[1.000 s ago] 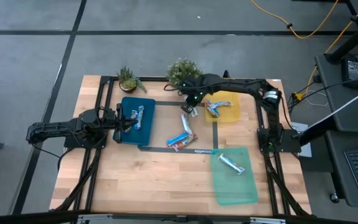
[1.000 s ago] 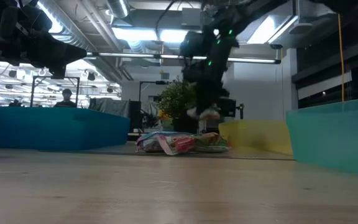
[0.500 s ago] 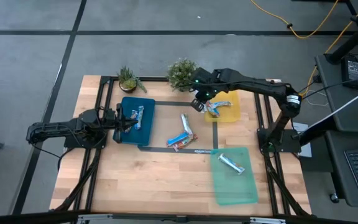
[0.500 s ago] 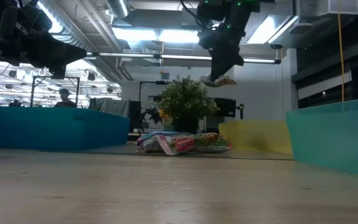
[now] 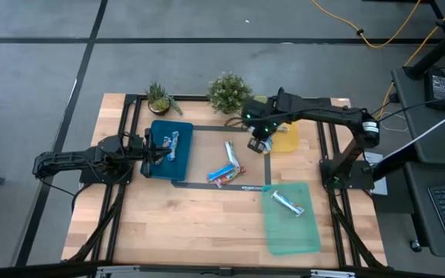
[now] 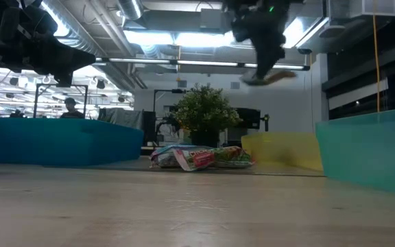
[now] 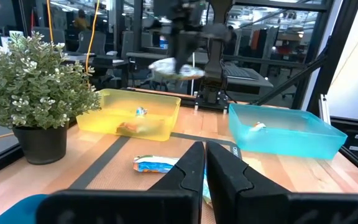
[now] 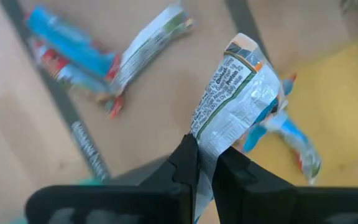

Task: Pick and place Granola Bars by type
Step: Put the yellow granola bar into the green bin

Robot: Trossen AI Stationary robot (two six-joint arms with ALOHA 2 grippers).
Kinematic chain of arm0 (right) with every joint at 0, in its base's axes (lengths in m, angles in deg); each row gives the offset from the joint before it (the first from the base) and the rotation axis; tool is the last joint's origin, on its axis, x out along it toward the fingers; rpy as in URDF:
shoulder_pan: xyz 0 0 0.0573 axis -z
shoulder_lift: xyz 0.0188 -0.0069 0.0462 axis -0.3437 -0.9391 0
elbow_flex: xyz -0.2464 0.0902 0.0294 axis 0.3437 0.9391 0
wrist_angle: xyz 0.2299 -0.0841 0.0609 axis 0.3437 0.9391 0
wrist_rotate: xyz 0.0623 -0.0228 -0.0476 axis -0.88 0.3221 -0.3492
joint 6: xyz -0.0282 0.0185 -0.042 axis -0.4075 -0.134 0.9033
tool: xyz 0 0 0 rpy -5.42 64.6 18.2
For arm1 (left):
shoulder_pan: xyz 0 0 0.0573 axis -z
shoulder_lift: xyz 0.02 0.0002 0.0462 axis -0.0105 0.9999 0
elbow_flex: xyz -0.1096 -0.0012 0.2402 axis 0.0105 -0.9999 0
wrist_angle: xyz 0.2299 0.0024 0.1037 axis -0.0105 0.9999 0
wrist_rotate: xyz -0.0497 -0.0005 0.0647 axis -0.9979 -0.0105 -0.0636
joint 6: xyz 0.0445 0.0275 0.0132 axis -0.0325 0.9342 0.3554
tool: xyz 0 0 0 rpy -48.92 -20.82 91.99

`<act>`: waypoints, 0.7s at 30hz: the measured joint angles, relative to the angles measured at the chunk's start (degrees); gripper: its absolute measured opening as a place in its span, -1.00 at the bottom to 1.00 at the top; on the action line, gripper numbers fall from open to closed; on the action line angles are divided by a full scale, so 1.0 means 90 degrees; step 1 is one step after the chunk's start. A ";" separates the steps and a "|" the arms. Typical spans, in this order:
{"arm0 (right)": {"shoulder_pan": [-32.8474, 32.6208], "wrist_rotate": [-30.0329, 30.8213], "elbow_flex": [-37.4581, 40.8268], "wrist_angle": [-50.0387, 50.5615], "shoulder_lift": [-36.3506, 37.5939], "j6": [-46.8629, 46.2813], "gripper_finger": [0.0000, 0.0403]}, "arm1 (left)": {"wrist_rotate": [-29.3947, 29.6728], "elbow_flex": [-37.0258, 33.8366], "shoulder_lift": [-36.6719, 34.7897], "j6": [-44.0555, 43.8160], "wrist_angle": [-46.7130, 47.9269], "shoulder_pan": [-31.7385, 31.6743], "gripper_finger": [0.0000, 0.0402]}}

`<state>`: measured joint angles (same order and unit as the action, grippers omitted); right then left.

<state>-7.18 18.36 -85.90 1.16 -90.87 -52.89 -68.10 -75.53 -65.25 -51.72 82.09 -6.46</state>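
Observation:
My right gripper (image 5: 258, 144) hangs high over the left edge of the yellow tray (image 5: 287, 140), shut on a silvery-white granola bar (image 8: 235, 87) with an orange tip. In the low view the bar (image 6: 273, 77) shows under the gripper (image 6: 262, 58), well above the table. Three more bars (image 5: 226, 164) lie in a loose heap at mid-table. Two bars lie in the yellow tray, one (image 5: 287, 202) in the green tray (image 5: 292, 232), and some (image 5: 168, 144) in the blue tray (image 5: 170, 158). My left gripper (image 7: 204, 167) is shut and level at the blue tray's left edge. My right gripper pinches one end of the bar's wrapper (image 8: 211, 142) between its two fingers (image 8: 188, 163). The fingers point steeply down from above. The bar is lifted clear of the table, and the rest of it sticks out past the fingertips, lying nearly level.
Two potted plants (image 5: 161, 99) (image 5: 226, 91) stand at the table's far edge, the bigger one close to my right arm. Black tape lines (image 5: 238, 185) mark the wood between the trays. The near half of the table (image 5: 184, 232) is bare wood but for the green tray.
My right gripper has risen from just above the heap of bars and gone toward the table's right edge, to the yellow tray, staying shut on the bar. The bar has been carried up with it, clear of the table.

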 joint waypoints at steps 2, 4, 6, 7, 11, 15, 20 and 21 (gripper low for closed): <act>-0.0242 0.0002 0.0000 0.0227 0.0217 -0.0183 -0.81 | 0.0000 0.0000 0.0001 0.0000 0.0000 -0.0001 -0.94; -0.0508 0.0001 0.0000 0.0373 0.0479 -0.0393 -0.81 | 0.0000 -0.0001 0.0002 0.0000 -0.0002 -0.0001 -0.94; -0.0795 0.0000 0.0000 0.0414 0.0778 -0.0547 -0.81 | 0.0000 -0.0001 0.0002 0.0000 0.0000 -0.0001 -0.94; -0.0938 -0.0001 0.0000 0.0424 0.0937 -0.0631 -0.81 | -0.0002 -0.0001 0.0000 0.0000 0.0000 -0.0001 -0.95; -0.1509 -0.0007 -0.0002 0.0414 0.1535 -0.0810 -0.81 | 0.0000 0.0000 0.0002 0.0000 -0.0001 0.0001 -0.96; -0.1899 -0.0002 -0.0002 0.0398 0.1945 -0.1004 -0.81 | 0.0000 0.0001 0.0000 0.0000 -0.0002 0.0001 -0.95; -0.2353 -0.0002 -0.0002 0.0442 0.2167 -0.1324 -0.81 | -0.0002 0.0000 0.0001 0.0000 -0.0002 0.0001 -0.94; -0.2464 -0.0004 -0.0002 0.0450 0.2174 -0.1431 -0.81 | -0.0001 -0.0001 0.0002 0.0000 -0.0001 0.0001 -0.94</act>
<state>-29.36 18.32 -85.92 5.22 -71.31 -65.76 -68.11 -75.54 -65.23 -51.72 82.08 -6.45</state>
